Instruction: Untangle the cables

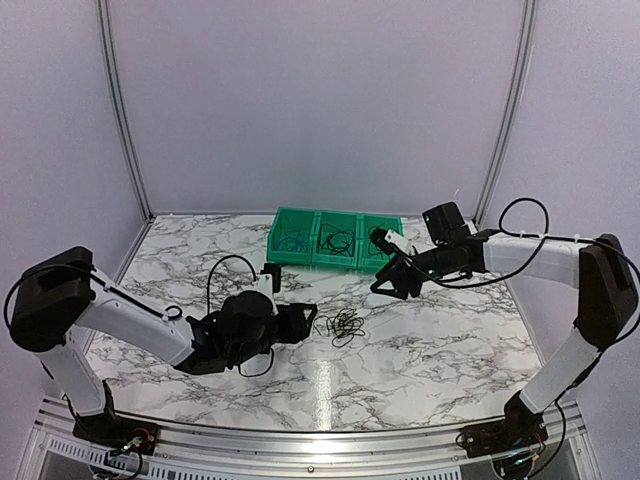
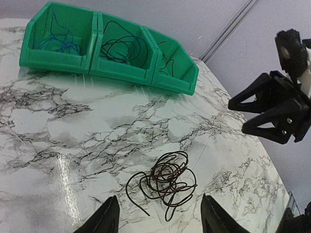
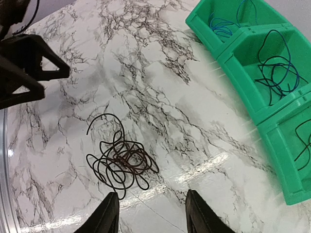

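Note:
A small knotted clump of dark cables [image 1: 344, 325] lies loose on the marble table. In the left wrist view the clump [image 2: 165, 182] sits just ahead of my left gripper [image 2: 160, 219], which is open with nothing between its fingers. The left gripper [image 1: 308, 320] is close to the clump's left side. In the right wrist view the clump [image 3: 121, 162] lies ahead and to the left of my right gripper [image 3: 151, 214], which is open and empty. The right gripper [image 1: 388, 288] hangs above the table, right of and beyond the clump.
Three joined green bins [image 1: 312, 214] stand at the back of the table. The left bin [image 2: 36, 56] holds a blue cable [image 2: 58, 42], and the other two hold black cables [image 2: 124, 48]. The right gripper [image 2: 240, 116] shows at the right edge of the left wrist view.

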`<state>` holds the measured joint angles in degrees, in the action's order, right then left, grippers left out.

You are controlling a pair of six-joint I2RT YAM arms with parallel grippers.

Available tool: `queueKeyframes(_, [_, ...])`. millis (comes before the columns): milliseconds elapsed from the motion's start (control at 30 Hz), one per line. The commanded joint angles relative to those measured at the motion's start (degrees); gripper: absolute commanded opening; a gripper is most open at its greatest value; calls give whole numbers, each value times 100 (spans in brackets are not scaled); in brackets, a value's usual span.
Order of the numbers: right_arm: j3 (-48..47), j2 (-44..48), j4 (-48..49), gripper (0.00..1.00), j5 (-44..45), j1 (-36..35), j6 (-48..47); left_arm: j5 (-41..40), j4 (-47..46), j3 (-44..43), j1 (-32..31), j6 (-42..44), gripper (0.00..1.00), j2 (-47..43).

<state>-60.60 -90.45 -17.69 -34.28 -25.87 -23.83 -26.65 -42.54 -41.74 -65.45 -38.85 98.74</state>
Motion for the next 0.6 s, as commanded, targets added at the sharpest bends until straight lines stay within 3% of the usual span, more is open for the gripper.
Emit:
queueKeyframes(0, [-44, 113, 557, 47, -420, -24, -328, 1389, 917, -133, 438, -1234, 56, 44])
queueKeyframes(367, [-66, 160, 334, 47, -483, -37, -661, 1991, 1494, -974, 695, -1532, 56, 1032])
queueKeyframes(567, [-40, 239, 306, 47, -461, -57, -788, 2224, 1510, -1289, 787, -1585, 48, 1379])
